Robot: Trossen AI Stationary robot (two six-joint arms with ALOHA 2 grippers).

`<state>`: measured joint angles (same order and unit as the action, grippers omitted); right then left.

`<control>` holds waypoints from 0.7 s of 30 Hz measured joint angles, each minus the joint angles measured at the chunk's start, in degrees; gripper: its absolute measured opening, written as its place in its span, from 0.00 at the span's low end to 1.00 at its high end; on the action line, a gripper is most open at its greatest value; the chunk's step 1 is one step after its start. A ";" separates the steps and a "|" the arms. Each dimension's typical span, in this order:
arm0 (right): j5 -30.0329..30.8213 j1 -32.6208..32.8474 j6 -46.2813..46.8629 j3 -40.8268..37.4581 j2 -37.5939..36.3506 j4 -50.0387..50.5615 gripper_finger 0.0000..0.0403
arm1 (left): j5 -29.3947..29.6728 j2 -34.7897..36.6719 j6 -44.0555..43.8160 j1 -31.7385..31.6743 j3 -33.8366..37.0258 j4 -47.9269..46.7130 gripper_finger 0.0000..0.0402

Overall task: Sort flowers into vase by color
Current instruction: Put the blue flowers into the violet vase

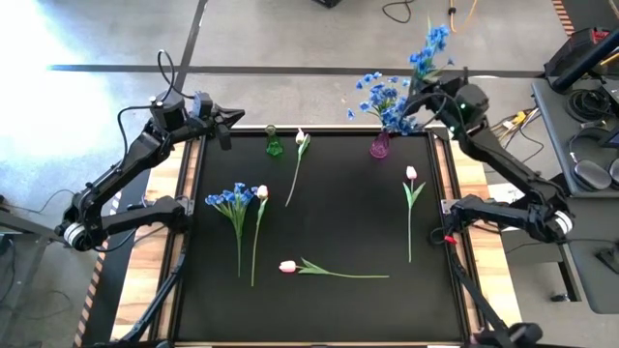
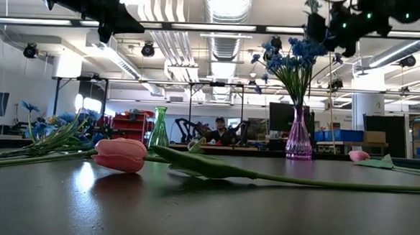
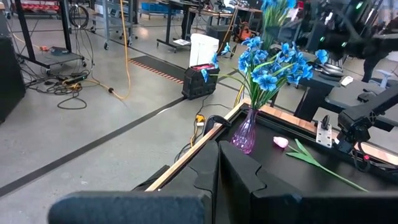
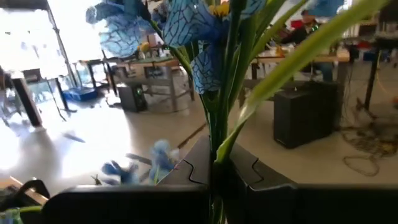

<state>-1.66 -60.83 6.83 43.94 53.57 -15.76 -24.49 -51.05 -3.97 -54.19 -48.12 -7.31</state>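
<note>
My right gripper (image 1: 419, 94) hangs above the table's far right corner, shut on a blue flower bunch (image 1: 430, 43). Just beside it, a purple vase (image 1: 380, 146) stands on its base and holds blue flowers (image 1: 383, 97). A green vase (image 1: 274, 143) stands at the far edge. On the black mat lie a blue bunch (image 1: 232, 198), one white tulip (image 1: 302, 138) (image 1: 261, 192) and three pink tulips (image 1: 287, 266) (image 1: 411, 174). My left gripper (image 1: 229, 124) waits shut over the far left corner, holding nothing. My right gripper pinches the bunch's green stems (image 4: 217, 146) between its two fingers (image 4: 249, 171), below the blossoms (image 4: 186, 25). The fingers come about level from the table's right and lie across the stems. The bunch stands upright, lifted clear; its lower end is hidden by the fingers.
The pink tulip (image 2: 120, 154) lies on its side near the front middle, its stem (image 2: 264, 176) running right. Wooden rails (image 1: 191, 184) border the mat. A person (image 2: 220, 129) sits in the room beyond the far edge.
</note>
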 joint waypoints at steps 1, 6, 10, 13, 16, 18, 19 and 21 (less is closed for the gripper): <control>0.17 -0.10 1.46 -1.33 0.10 -1.72 0.02 | 0.00 0.00 -0.06 0.00 0.00 0.00 0.00; 0.15 0.00 5.59 -3.80 -0.69 -4.72 0.02 | 0.00 0.01 -0.60 0.00 0.00 0.02 0.00; 0.70 0.95 6.27 -3.82 -0.62 -4.73 0.02 | 0.00 0.02 -0.72 0.00 0.00 0.00 0.00; 1.35 1.47 6.24 -3.84 -0.57 -4.33 0.02 | 0.00 0.02 -0.83 0.00 0.00 0.00 0.00; 1.81 2.33 6.07 -3.93 -0.39 -4.27 0.02 | 0.00 0.02 -0.83 0.00 0.00 0.02 0.00; 1.85 2.85 6.03 -3.93 -0.21 -4.27 0.02 | 0.00 0.02 -0.83 0.00 0.00 0.00 0.00; 1.89 3.02 5.64 -3.93 -0.14 -4.25 0.02 | 0.00 0.02 -0.83 0.00 0.00 0.00 0.00; 2.67 3.48 5.14 -3.93 -0.14 -4.24 0.02 | 0.00 0.02 -0.83 0.00 0.00 0.00 0.00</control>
<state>1.01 -57.35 11.97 40.00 53.43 -20.00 -24.49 -51.03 -4.80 -54.19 -48.12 -7.31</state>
